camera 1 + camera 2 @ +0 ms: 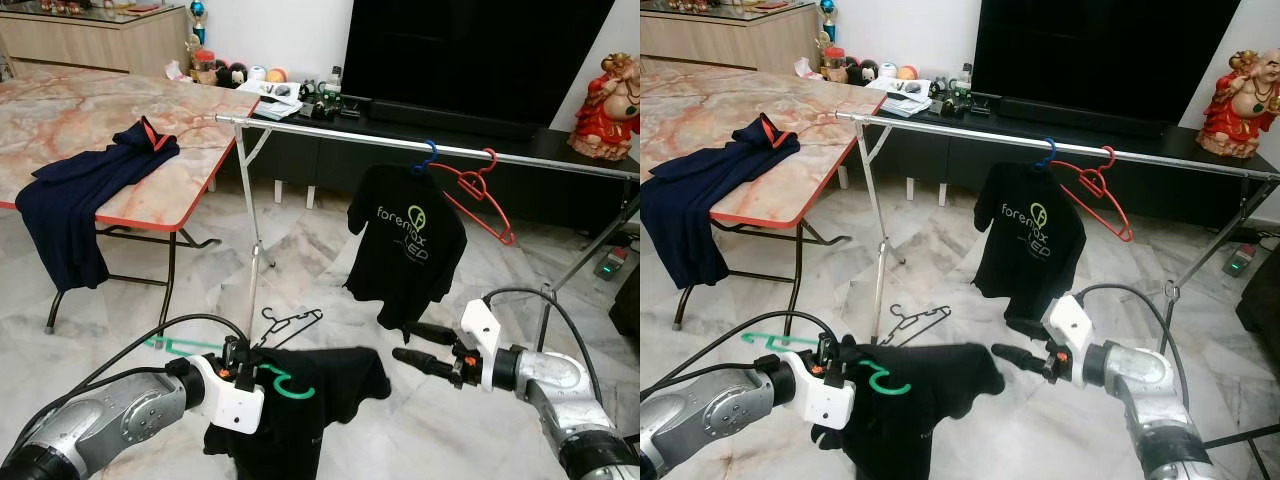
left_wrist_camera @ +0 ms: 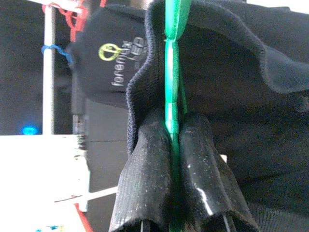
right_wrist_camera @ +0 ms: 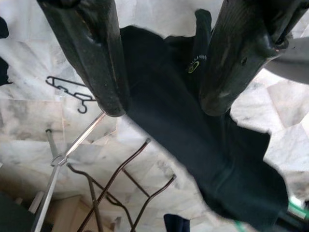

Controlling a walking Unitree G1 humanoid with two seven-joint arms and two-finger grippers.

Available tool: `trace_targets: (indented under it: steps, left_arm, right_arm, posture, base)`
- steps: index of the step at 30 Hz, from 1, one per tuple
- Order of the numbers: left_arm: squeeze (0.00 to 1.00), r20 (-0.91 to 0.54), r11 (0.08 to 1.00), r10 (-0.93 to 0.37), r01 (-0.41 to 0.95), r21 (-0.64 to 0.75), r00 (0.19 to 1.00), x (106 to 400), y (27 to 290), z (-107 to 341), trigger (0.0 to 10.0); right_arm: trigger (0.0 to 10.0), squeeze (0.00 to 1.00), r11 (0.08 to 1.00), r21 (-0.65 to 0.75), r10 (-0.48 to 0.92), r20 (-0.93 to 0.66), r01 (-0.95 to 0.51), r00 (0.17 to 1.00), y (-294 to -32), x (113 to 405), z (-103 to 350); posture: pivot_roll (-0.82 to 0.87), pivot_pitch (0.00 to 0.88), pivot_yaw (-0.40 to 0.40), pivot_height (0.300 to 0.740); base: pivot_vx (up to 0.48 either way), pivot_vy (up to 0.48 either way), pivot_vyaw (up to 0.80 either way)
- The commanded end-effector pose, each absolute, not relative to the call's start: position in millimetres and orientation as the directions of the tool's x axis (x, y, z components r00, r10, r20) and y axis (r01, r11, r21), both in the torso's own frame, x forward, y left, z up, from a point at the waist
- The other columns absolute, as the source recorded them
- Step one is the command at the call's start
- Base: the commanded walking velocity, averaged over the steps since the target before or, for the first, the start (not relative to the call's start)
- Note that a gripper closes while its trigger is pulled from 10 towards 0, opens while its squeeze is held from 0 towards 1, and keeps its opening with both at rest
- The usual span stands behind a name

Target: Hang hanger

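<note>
Green hanger (image 1: 286, 384) carrying a black shirt (image 1: 300, 405) is hanging low over the marble floor (image 1: 130, 330), its hook curling out beside the left hand (image 1: 238, 362). That hand is clenching the hanger's green bar between its two black fingers (image 2: 145, 169), with the shirt's collar bunched against them, and the left arm is reaching forward from the lower left with its wrist turned inward. The right hand (image 1: 420, 346) is hovering just beside the shirt's far edge, fingers parted and gripping nothing, its arm bent in from the lower right. Beyond them a clothes rail (image 1: 340, 137) is bearing a black printed T-shirt (image 1: 405, 245) on a blue hanger (image 1: 427, 155) and a bare red hanger (image 1: 482, 195). A black wire hanger (image 1: 290, 322) is lying on the floor, and a navy garment (image 1: 85, 190) is draping over the table (image 1: 80, 110).
</note>
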State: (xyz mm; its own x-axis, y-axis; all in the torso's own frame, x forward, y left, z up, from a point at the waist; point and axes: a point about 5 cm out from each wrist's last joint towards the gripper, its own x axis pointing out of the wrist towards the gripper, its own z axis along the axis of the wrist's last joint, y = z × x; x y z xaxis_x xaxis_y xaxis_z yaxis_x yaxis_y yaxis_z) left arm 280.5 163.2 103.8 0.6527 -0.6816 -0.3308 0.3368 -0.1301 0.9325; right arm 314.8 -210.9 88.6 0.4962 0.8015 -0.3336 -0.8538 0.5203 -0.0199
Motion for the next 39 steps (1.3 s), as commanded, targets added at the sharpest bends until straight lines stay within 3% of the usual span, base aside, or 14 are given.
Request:
trace_targets:
  steps: [1,4,8,9,11,12,17,18,19,20,27,33,39]
  left_arm:
    - [0.0,-0.254,-0.101,-0.698,0.259,0.961,0.669,288,162,118,10.0]
    - [0.0,-0.25,-0.078,-0.695,0.275,0.958,0.674,289,163,115,10.0]
    - [0.0,-0.248,0.033,-0.71,0.383,0.923,0.659,283,166,112,10.0]
    - [0.0,-0.252,0.042,-0.716,0.401,0.915,0.651,281,166,111,10.0]
    - [0.0,-0.258,0.044,-0.725,0.418,0.908,0.638,279,167,111,10.0]
    - [0.0,-0.305,0.019,-0.76,0.488,0.873,0.574,267,175,110,10.0]
    - [0.0,-0.38,-0.003,-0.755,0.576,0.817,0.534,259,190,110,10.0]
    - [0.0,-0.391,0.005,-0.759,0.605,0.796,0.521,257,194,113,10.0]
    - [0.0,-0.391,0.005,-0.759,0.605,0.796,0.521,257,194,113,10.0]
    - [0.0,-0.398,0.003,-0.766,0.622,0.783,0.505,255,195,117,10.0]
    - [0.0,-0.388,0.02,-0.795,0.659,0.752,0.467,255,192,125,10.0]
    - [0.0,-0.396,-0.011,-0.823,0.685,0.728,0.407,250,187,130,10.0]
    - [0.0,-0.353,0.018,-0.851,0.693,0.721,0.389,252,182,143,10.0]
  right_arm:
    - [10.0,0.0,0.517,-0.031,0.799,-0.342,-0.855,0.495,-215,314,91]
    - [10.0,0.0,0.539,-0.037,0.782,-0.347,-0.841,0.517,-219,314,90]
    - [10.0,0.0,0.565,-0.019,0.772,-0.339,-0.825,0.537,-224,314,90]
    - [10.0,0.17,0.565,-0.012,0.774,-0.339,-0.825,0.535,-225,314,90]
    - [10.0,0.17,0.56,-0.003,0.778,-0.342,-0.828,0.527,-225,313,89]
    - [10.0,1.0,0.517,0.017,0.79,-0.395,-0.856,0.469,-230,306,83]
    - [10.0,1.0,0.478,0.003,0.753,-0.516,-0.879,0.407,-240,295,70]
    - [10.0,0.39,0.487,-0.002,0.737,-0.536,-0.874,0.412,-243,293,68]
    - [10.0,0.39,0.487,-0.002,0.737,-0.536,-0.874,0.412,-243,293,68]
    - [10.0,0.0,0.504,-0.008,0.723,-0.543,-0.864,0.427,-246,293,67]
    - [10.0,0.0,0.458,0.04,0.766,-0.525,-0.888,0.371,-240,287,61]
    - [10.0,0.0,0.483,0.056,0.747,-0.547,-0.874,0.378,-240,281,50]
    - [10.0,0.0,0.483,0.082,0.763,-0.528,-0.872,0.373,-237,278,46]
  posture:
    - [0.13,0.011,-0.111,0.74]
    - [0.13,0.011,-0.111,0.74]
    - [0.13,0.012,-0.11,0.74]
    - [0.13,0.012,-0.11,0.74]
    - [0.13,0.012,-0.111,0.74]
    - [0.13,0.013,-0.11,0.74]
    - [0.13,0.012,-0.109,0.74]
    - [0.13,0.014,-0.111,0.74]
    - [0.13,0.014,-0.111,0.74]
    - [0.14,0.014,-0.112,0.74]
    - [0.13,0.005,-0.107,0.74]
    - [0.14,0.0,-0.104,0.74]
    - [0.14,0.0,-0.098,0.74]
  base:
    - [0.0,0.0,0.0]
    - [0.0,0.0,0.0]
    - [0.0,0.0,0.0]
    - [0.0,0.0,0.0]
    - [0.0,0.0,0.0]
    - [0.0,0.0,0.0]
    - [0.0,0.0,0.0]
    - [0.0,0.0,0.0]
    - [0.0,0.0,0.0]
    - [0.0,0.0,0.0]
    - [0.0,0.0,0.0]
    - [0.0,0.0,0.0]
    - [0.0,0.0,0.0]
